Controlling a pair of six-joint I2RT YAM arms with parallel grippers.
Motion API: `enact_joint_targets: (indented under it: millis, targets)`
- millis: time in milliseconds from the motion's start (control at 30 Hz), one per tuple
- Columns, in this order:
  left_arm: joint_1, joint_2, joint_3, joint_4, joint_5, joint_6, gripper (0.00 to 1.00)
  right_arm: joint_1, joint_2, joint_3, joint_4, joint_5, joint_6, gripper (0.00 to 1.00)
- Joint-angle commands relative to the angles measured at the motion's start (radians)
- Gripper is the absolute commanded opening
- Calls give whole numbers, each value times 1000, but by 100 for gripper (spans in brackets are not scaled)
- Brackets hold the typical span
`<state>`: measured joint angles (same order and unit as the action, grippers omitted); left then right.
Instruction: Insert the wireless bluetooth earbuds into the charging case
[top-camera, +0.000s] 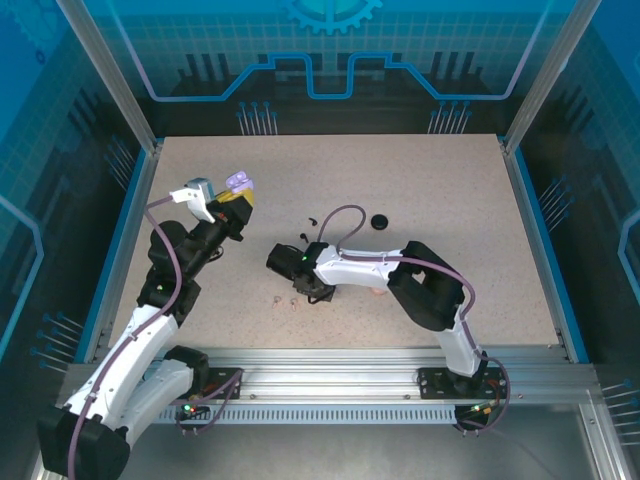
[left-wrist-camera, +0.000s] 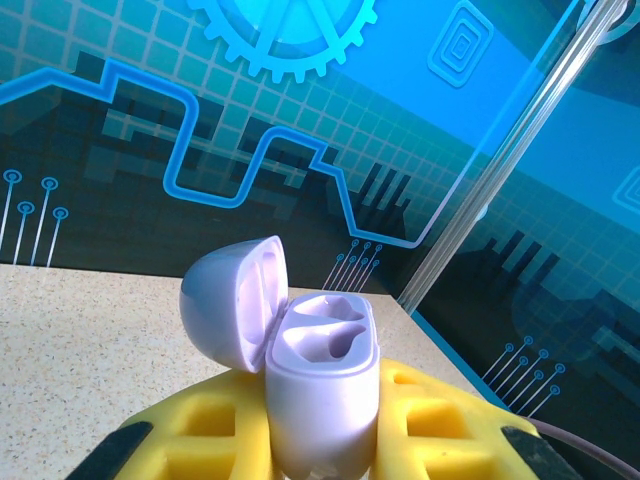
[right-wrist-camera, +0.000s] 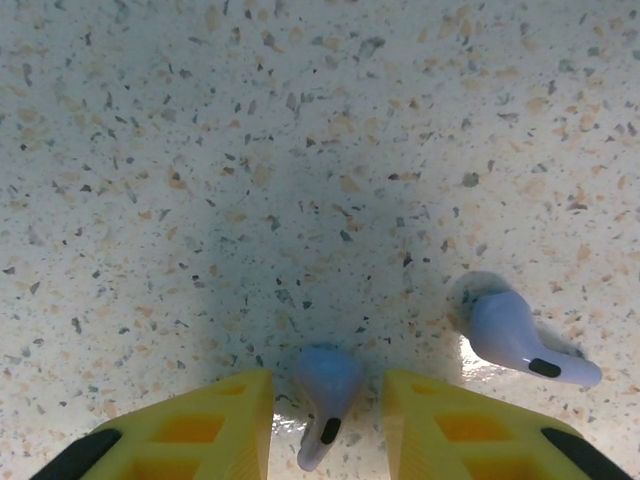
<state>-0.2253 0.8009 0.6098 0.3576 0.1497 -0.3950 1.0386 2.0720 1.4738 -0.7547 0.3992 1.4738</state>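
At bottom centre of the right wrist view, between the fingers of the right pincer (right-wrist-camera: 325, 400): a lavender earbud (right-wrist-camera: 328, 378) on the desk (right-wrist-camera: 200, 150), stem pointing back toward the wrist. Narrow gaps either side, so part open, gripping nothing yet. Lower right, a second earbud (right-wrist-camera: 520, 335), lying slantwise. Farther off, upper left of the top view: left pincer (top-camera: 237, 200) clamped on the open case (top-camera: 240, 183), sockets empty.

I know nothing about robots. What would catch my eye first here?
The open lavender charging case, both wells empty, held up by the left gripper over the table's left rear. Then the right gripper down at mid-table, its open jaws on either side of a tiny lavender earbud, a second earbud lying nearby.
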Motion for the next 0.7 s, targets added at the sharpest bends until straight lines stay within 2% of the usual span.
enact_joint_targets:
  millis: [0,667]
  targets:
    - [-3,-19,7,33,2,-16,0,-11,29,21,-14,-3,5,33]
    - [-3,-17,7,34,20,-16,0,-32,55,20,-1,-10,-22,31]
